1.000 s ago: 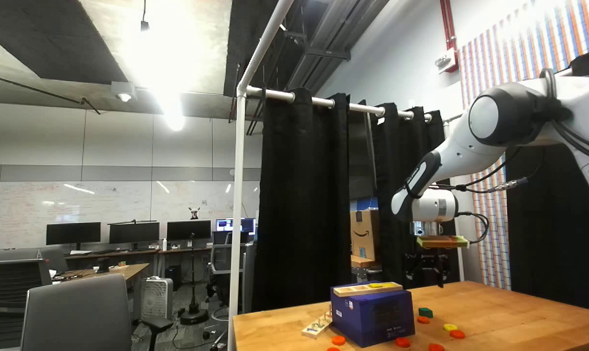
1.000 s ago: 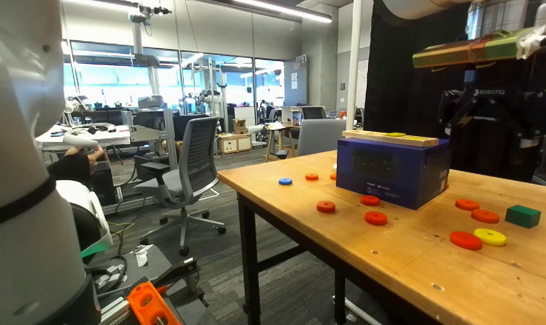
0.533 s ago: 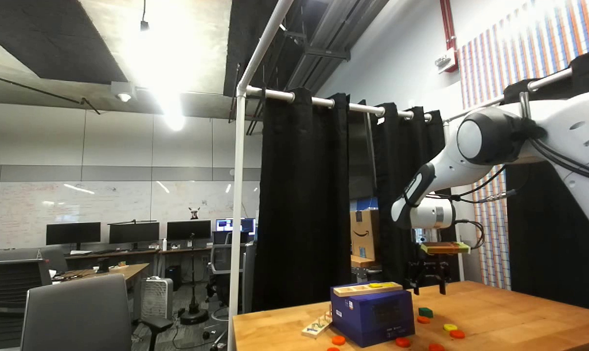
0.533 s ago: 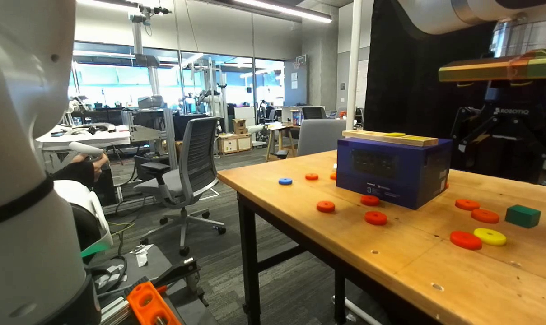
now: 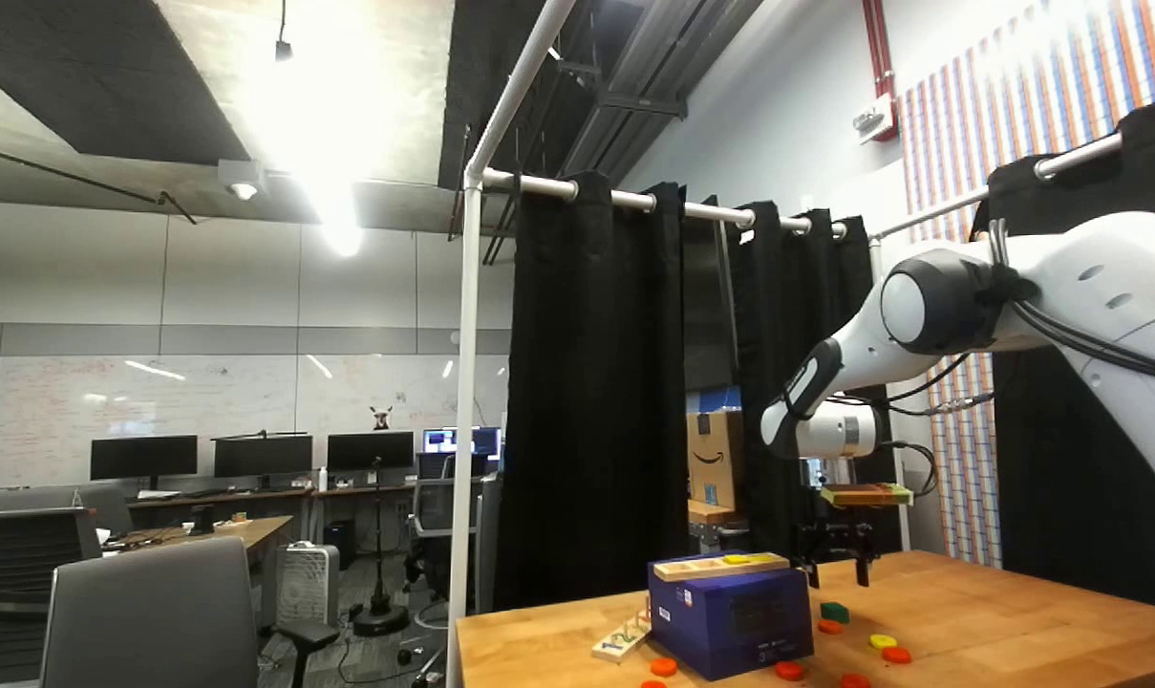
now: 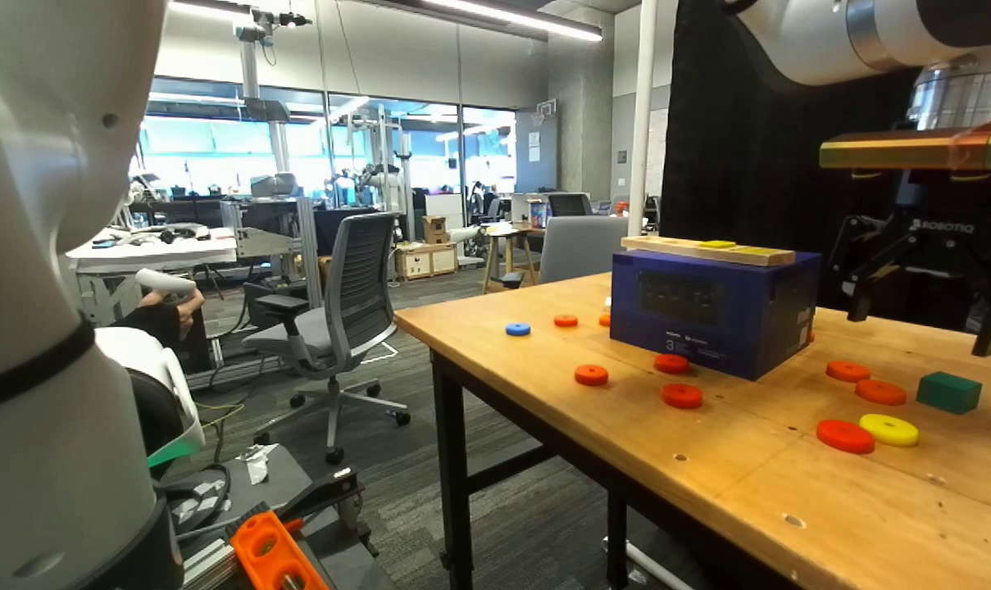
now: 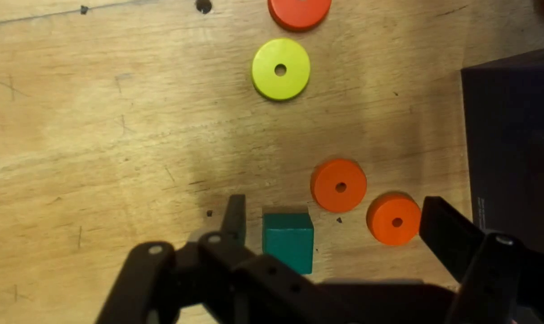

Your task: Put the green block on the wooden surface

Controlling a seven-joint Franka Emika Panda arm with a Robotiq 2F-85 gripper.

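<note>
The green block (image 5: 834,612) lies on the wooden surface (image 5: 1007,612), beyond the blue-purple box. It also shows on the wooden surface (image 6: 741,459) in an exterior view (image 6: 950,392). My gripper (image 6: 921,330) is open and empty, above the tabletop near the block. In the wrist view the gripper (image 7: 334,200) has its jaws wide apart. The green block (image 7: 289,245) shows between them, closer to the left finger (image 7: 236,218), and its lower left corner is hidden by the gripper linkage. The gripper (image 5: 839,577) is apart from the block.
The blue-purple box (image 6: 708,319) stands beside the block with a wooden board (image 6: 757,254) on top. Orange discs (image 7: 339,185) and a yellow disc (image 7: 280,69) lie near the block. A small pegged board (image 5: 623,638) leans by the box. Other discs, including a blue one (image 6: 518,329), lie around.
My gripper has moved down toward the tabletop, and to the right in an exterior view. Its fingers now hang straighter down. The green block and the box have not moved.
</note>
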